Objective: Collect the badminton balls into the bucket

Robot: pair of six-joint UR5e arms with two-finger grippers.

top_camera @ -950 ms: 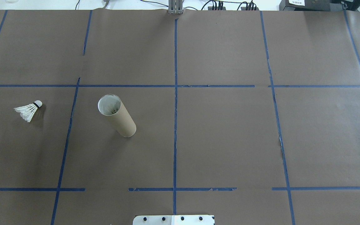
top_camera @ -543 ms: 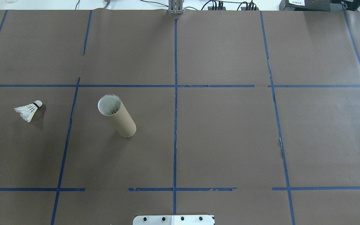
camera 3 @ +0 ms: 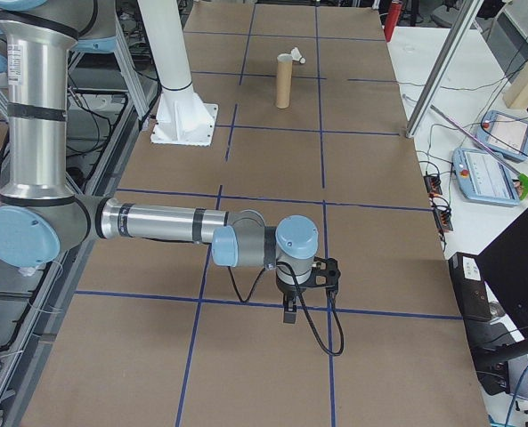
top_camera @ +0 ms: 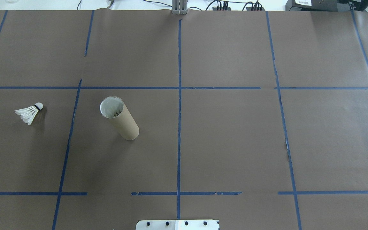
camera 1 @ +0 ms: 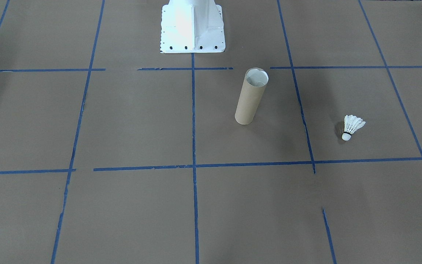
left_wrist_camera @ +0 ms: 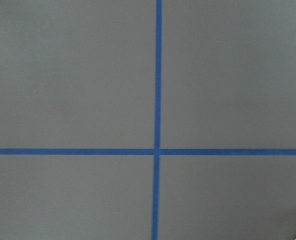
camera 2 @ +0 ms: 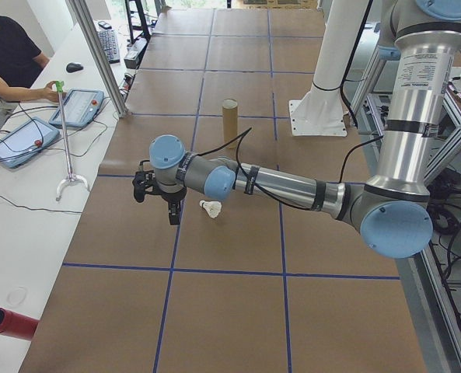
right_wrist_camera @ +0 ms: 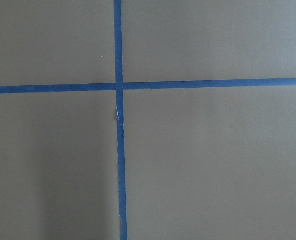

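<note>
Nothing has shifted since the earlier overhead frames: shuttlecock and tube sit exactly as before. Nearest in the left-end view, the left gripper point(camera 2: 170, 203) hangs above the brown paper-covered table point(top_camera: 235, 143), its black fingers pointing down; whether they are spread or pressed together cannot be told. Just beside those fingers, toward the robot, lies the small white feather shuttlecock with a black band point(top_camera: 29, 112), tipped on its side. Farther on stands the tall brown cardboard tube point(top_camera: 120, 118), upright, with open paper between. The right gripper point(camera 3: 304, 289) hangs well apart at the other end, its finger state likewise unclear. Blue tape lines point(top_camera: 179, 111) cross the surface.
</note>
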